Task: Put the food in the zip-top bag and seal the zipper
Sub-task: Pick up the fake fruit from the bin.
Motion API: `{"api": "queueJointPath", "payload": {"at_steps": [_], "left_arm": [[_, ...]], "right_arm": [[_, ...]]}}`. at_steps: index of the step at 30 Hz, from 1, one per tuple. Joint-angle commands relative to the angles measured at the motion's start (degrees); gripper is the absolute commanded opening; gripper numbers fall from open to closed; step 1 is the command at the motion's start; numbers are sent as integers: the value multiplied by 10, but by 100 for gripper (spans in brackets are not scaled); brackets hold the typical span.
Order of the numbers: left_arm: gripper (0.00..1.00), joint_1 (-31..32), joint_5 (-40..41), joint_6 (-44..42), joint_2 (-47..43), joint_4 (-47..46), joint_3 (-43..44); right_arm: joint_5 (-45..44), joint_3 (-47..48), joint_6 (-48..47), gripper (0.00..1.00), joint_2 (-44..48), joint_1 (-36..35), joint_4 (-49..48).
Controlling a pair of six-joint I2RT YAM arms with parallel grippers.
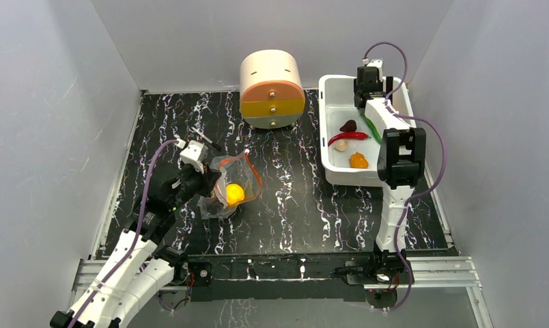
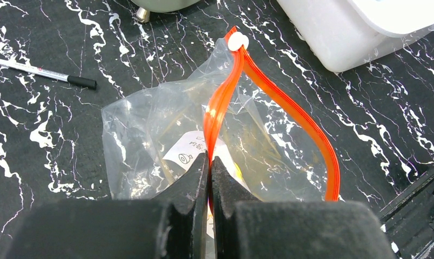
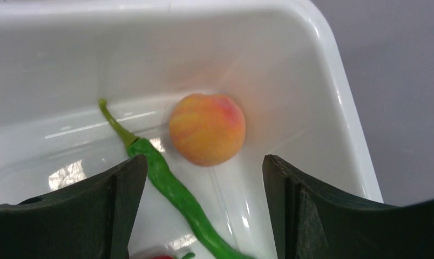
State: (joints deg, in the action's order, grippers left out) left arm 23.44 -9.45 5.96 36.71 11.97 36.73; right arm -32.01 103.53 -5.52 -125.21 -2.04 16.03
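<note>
The clear zip-top bag [image 1: 225, 186] lies left of centre on the table with the yellow lemon [image 1: 235, 194] inside; its mouth gapes. My left gripper [image 2: 210, 162] is shut on the orange-red zipper [image 2: 220, 102] strip at the bag's near edge; the white slider [image 2: 237, 41] sits at the far end. My right gripper [image 3: 204, 167] is open, low inside the far end of the white tub [image 1: 330, 171], above an orange round fruit [image 3: 207, 128] and the green chili [image 3: 171, 189]. The red chili [image 1: 348, 137], dark maroon piece [image 1: 349, 126], beige bulb [image 1: 341, 145] and another orange fruit [image 1: 358, 160] lie in the tub.
A round beige, orange and yellow drawer unit [image 1: 272, 89] stands at the back centre. A pen [image 2: 42, 72] lies on the black marbled table behind and left of the bag. Grey walls enclose the table on three sides.
</note>
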Motion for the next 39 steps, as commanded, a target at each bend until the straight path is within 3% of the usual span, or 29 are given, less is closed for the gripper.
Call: {"api": "queueJointPath", "payload": {"at_steps": [1, 14, 20, 39], "left_arm": [[0, 3, 6, -10, -10, -12, 0], [0, 3, 13, -15, -19, -12, -3], [0, 3, 13, -16, -21, -13, -5], [0, 3, 15, -18, -23, -14, -6]], "right_arm": [[-2, 79, -16, 77, -39, 16, -12], [6, 119, -7, 83, -97, 35, -3], [-34, 128, -27, 83, -113, 41, -8], [22, 136, 3, 81, -126, 55, 1]]}}
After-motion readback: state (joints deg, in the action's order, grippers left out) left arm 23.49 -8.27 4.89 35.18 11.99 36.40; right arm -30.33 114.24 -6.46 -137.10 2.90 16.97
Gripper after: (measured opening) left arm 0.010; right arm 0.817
